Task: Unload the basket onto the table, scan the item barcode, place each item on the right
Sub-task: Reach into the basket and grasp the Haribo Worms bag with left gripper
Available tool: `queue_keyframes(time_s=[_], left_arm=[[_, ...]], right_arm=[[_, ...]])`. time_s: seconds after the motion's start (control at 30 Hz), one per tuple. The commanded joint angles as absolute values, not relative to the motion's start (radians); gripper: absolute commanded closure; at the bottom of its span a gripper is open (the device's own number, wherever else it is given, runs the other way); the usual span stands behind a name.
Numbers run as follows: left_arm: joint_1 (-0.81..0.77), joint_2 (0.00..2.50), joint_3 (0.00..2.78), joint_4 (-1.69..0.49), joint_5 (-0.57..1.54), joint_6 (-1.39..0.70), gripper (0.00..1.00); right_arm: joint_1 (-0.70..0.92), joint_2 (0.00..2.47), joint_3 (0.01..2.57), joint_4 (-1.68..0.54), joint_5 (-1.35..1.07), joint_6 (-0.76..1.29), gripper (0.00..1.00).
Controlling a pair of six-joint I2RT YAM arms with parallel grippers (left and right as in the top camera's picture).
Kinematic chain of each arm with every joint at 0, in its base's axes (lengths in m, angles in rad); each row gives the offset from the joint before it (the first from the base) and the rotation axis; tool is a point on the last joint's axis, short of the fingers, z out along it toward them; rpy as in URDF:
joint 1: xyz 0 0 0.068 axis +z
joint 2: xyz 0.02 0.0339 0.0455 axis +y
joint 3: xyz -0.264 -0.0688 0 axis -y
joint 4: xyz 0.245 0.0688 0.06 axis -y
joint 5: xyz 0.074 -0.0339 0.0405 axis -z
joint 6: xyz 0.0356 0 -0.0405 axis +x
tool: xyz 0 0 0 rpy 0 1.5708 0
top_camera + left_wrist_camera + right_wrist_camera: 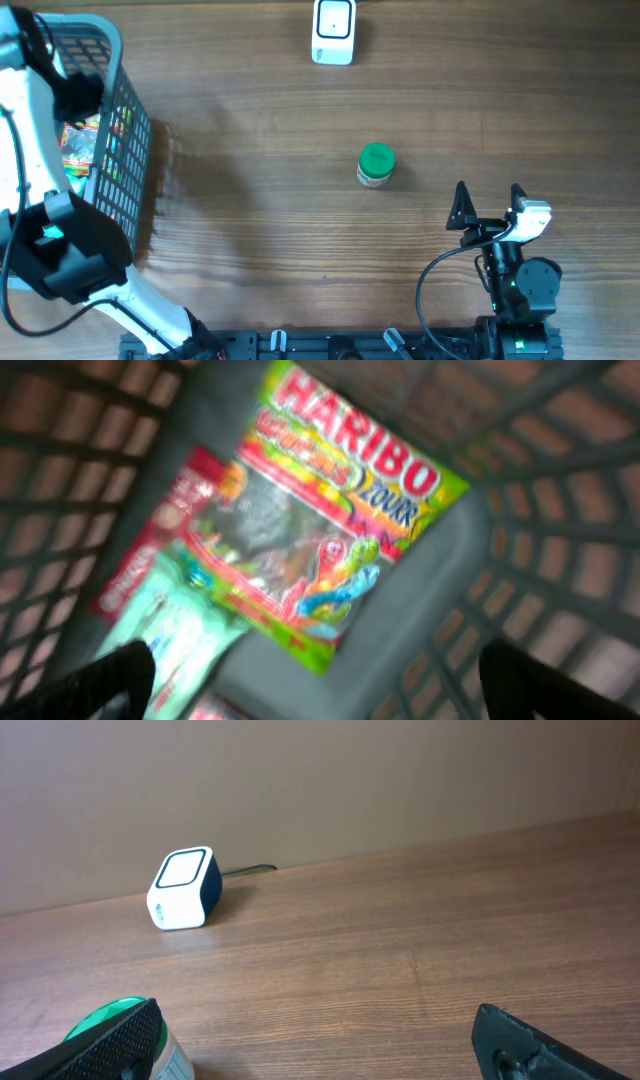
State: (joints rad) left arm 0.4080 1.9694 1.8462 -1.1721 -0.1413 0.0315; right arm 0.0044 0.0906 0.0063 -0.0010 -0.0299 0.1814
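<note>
One Haribo bag (335, 510), yellow-green with red lettering and gummy worms behind a clear window, lies in the single grey basket (132, 120) over one red packet (150, 545) and one teal packet (170, 630). One green-lidded jar (376, 165) and one white scanner (333, 30) stand on the table (250, 200). The left end effector (318, 682) and the right end effector (488, 195) are both spread wide and hold nothing.

Left arm (25, 125) white, black joints; right arm (537, 283), fingers (460, 207) black; looped cable (420, 295); possibly green LEDs (511, 287).

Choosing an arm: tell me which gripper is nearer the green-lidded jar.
Right. The right gripper is a short way right of the green-lidded jar, not touching; the left gripper is far to its left, inside the basket.
</note>
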Motion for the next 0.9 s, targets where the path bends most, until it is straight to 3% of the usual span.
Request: queue_keyframes(time_s=[0.0, 0.23, 0.4, 0.43, 0.47, 0.53, 0.57, 0.73, 0.87], left_arm=[[0.411, 1.981, 1.645, -0.981, -0.094, 0.154, 0.00], [0.419, 1.981, 1.428, -0.591, -0.094, 0.180, 0.00], [0.466, 2.047, 1.423, -0.543, -0.094, 0.180, 0.00], [0.476, 2.071, 1.423, -0.554, -0.093, 0.180, 0.05], [0.485, 2.093, 1.423, -0.575, -0.094, 0.181, 0.25], [0.487, 2.103, 1.423, -0.602, -0.094, 0.181, 0.50], [0.487, 2.103, 1.423, -0.611, -0.094, 0.180, 0.96], [0.487, 1.991, 1.499, -0.676, -0.107, 0.168, 0.96], [0.487, 1.795, 1.639, -0.707, -0.124, 0.041, 0.96]], right_arm=[[0.008, 0.090, 0.005, 0.002, -0.046, 0.186, 0.00], [0.008, 0.090, 0.005, 0.002, -0.046, 0.186, 0.00], [0.008, 0.090, 0.005, 0.002, -0.046, 0.186, 0.00], [0.008, 0.090, 0.005, 0.002, -0.046, 0.186, 0.00], [0.008, 0.090, 0.005, 0.001, -0.046, 0.186, 0.00], [0.008, 0.090, 0.005, 0.001, -0.046, 0.186, 0.00], [0.008, 0.090, 0.005, 0.002, -0.046, 0.186, 0.00], [0.008, 0.090, 0.005, 0.001, -0.046, 0.186, 0.00], [0.008, 0.090, 0.005, 0.001, -0.046, 0.186, 0.00]])
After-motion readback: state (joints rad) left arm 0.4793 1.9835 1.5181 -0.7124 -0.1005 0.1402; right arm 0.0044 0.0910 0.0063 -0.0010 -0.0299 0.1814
